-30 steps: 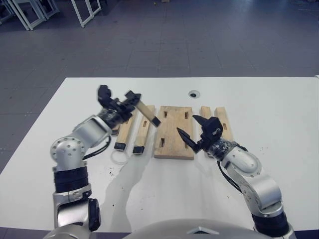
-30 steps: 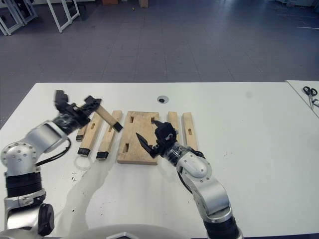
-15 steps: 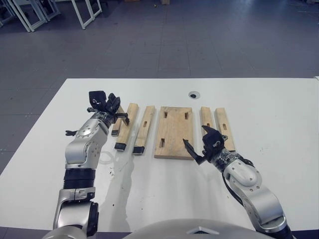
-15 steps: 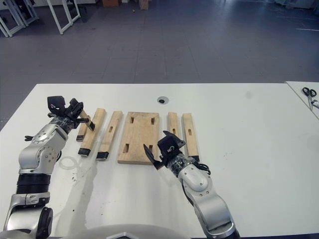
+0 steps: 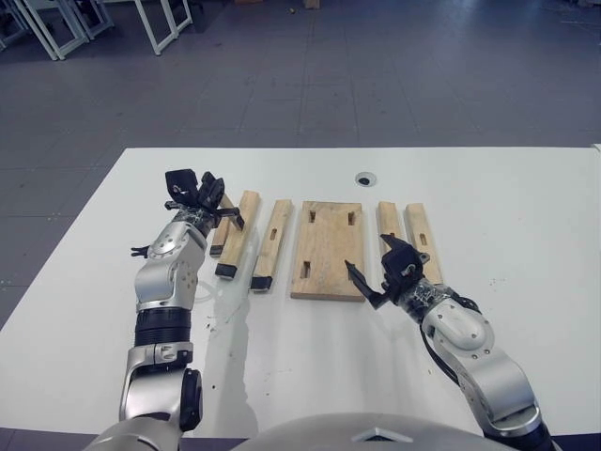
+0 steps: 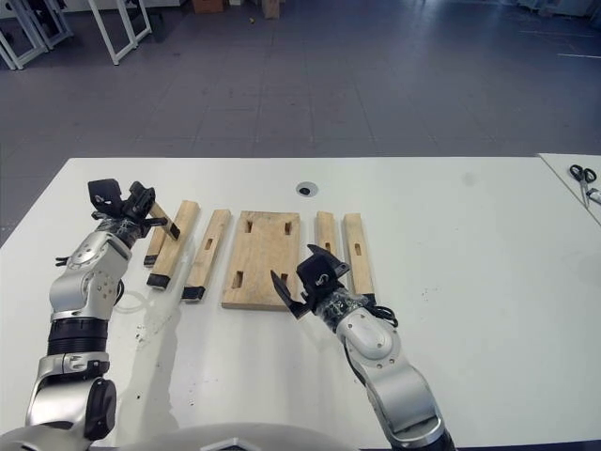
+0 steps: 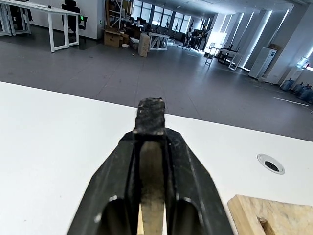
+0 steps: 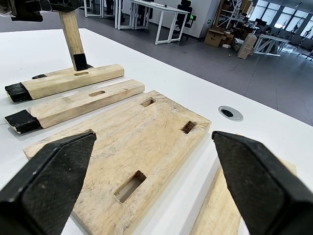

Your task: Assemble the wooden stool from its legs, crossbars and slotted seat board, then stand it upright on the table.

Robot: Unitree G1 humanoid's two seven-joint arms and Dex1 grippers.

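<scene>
Seat board is lying flat on the white tabletop, with its slots facing up. Left gripper is hovering well off to the left of the seat board, and its jaws are clamping the held crossbar. That crossbar is tilting, with its black-capped end pointing down at the lying pieces - cannot tell whether it is touching them.

Three pieces are lying flat to the left of the seat board, roughly parallel to its long edge:
- The inner leg is sitting just beside the board.
- The middle leg is lying next out.
- The short piece is lying farthest out, partly hidden under the held crossbar.

All three are showing black caps on their near ends.

To the right of the seat board, two slotted legs are lying side by side: the inner right leg and the outer right leg.

Right gripper is hovering at the seat board's near right corner, with its jaws spread wide and gripping nothing.

A round cable port is sitting in the tabletop beyond the seat board's far edge. Scissors are lying well off to the board's right.
</scene>
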